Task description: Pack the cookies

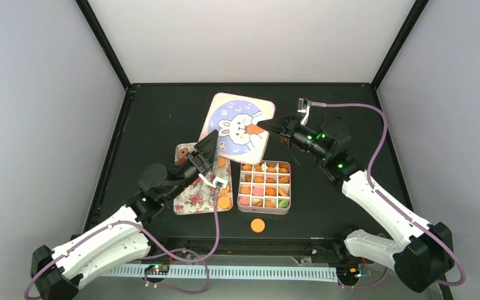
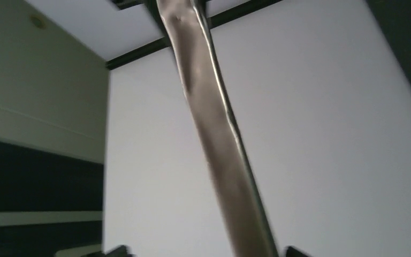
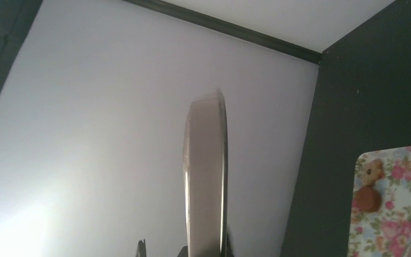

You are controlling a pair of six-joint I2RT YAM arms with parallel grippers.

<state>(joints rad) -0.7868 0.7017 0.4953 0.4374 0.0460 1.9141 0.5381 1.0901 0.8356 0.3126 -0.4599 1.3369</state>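
A rabbit-printed lid (image 1: pixel 236 128) sits over the far middle of the table (image 1: pixel 337 106). The right fingers (image 1: pixel 276 128) are clamped on its right edge. The left fingers (image 1: pixel 207 145) meet its near-left corner, though from here it is hard to say whether they grip it. Nearer the near edge stands a divided tin (image 1: pixel 264 211), its compartments filled with cookies (image 1: pixel 265 181): mostly orange, a few pink, one green. Just left of it lies a flowered tray (image 1: pixel 190 197), partly under the left arm. A loose cookie (image 1: pixel 258 225) rests on the table beside the tin's near wall.

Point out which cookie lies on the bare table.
The lone orange cookie on the near side of the divided box; all others sit in that box or at the flowered tray.
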